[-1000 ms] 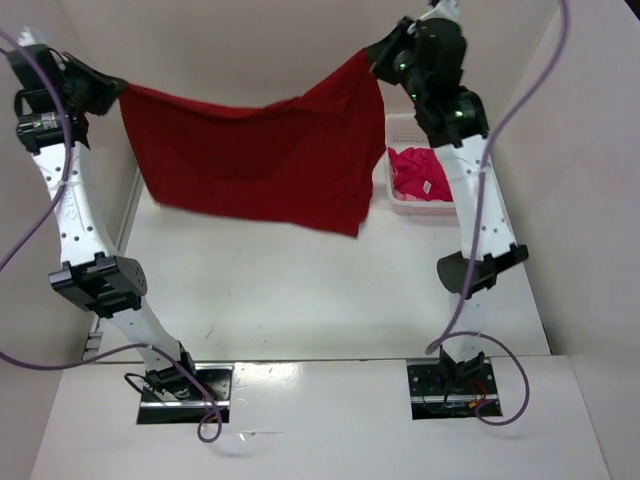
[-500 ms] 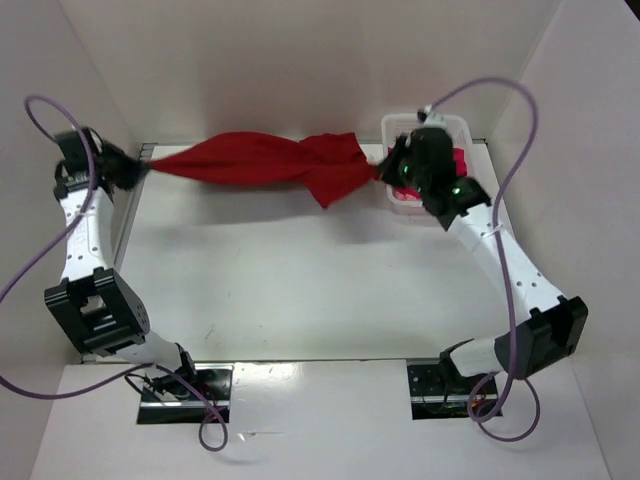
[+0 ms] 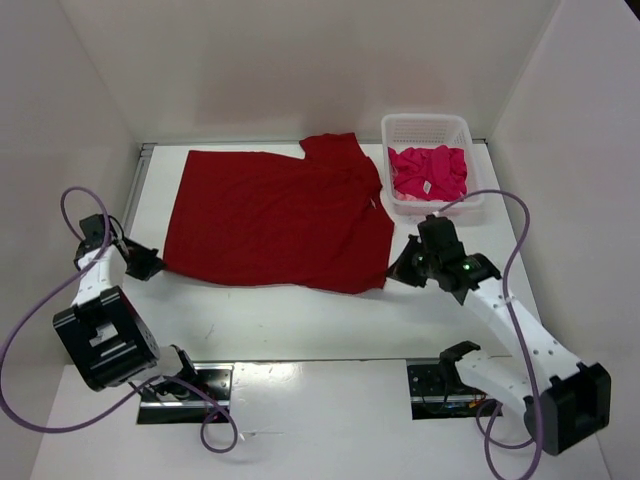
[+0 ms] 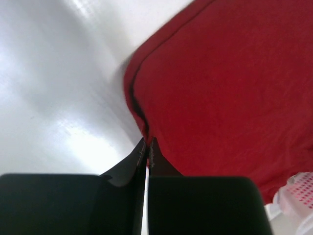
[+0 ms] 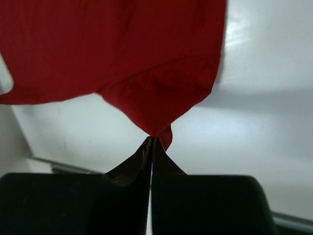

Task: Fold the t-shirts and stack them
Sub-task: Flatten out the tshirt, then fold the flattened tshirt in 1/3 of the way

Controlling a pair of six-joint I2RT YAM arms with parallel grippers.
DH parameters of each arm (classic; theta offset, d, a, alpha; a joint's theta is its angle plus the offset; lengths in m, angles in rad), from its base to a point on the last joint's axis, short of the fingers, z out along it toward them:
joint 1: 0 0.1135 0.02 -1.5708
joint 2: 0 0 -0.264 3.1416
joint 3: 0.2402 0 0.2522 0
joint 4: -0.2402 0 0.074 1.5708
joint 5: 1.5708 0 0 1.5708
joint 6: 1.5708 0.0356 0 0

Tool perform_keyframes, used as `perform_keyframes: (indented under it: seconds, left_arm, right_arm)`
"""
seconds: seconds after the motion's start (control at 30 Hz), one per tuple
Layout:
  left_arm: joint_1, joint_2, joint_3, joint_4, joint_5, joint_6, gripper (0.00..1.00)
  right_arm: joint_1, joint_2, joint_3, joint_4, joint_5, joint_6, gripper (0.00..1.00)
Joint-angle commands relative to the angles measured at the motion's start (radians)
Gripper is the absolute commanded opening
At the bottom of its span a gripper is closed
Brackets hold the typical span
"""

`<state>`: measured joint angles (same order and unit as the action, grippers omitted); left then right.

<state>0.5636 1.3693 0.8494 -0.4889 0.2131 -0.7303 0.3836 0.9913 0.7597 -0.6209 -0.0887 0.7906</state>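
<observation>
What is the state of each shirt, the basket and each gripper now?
Red shirt, spread flat on the table, unfolded.
Basket, upright, cloth inside.
Magenta shirt, crumpled in the basket.
Left gripper, shut on a red shirt corner.
Right gripper, shut on another red shirt corner.

white table holds dark red shirt, seemingly flat, and basket.

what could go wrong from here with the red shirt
The left gripper and right gripper each pinch just a corner tip of the red shirt; a pull could slip one free. The right corner is puckered, so letting go may leave a wrinkle for the fold.
</observation>
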Motion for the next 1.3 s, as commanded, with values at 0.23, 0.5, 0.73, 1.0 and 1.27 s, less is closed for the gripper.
perform_keyframes:
  seconds: [0.23, 0.5, 0.73, 1.0, 1.27]
  left_arm:
    - [0.015, -0.151, 0.017, -0.096, 0.005, 0.069, 0.0]
    - [-0.033, -0.001, 0.115, 0.052, 0.037, -0.052, 0.0]
    - [-0.137, 0.191, 0.269, 0.101, -0.037, -0.098, 0.0]
    - [-0.166, 0.419, 0.411, 0.122, -0.078, -0.127, 0.0]
    - [-0.176, 0.539, 0.505, 0.131, -0.096, -0.146, 0.0]
  right_arm:
    - [0.028, -0.172, -0.01, -0.197, -0.123, 0.142, 0.0]
    - [-0.005, 0.173, 0.217, 0.044, 0.018, 0.036, 0.0]
    - [-0.057, 0.554, 0.489, 0.142, 0.141, -0.076, 0.0]
    - [-0.101, 0.8, 0.772, 0.159, 0.211, -0.146, 0.0]
    - [-0.123, 1.009, 0.952, 0.159, 0.23, -0.183, 0.0]
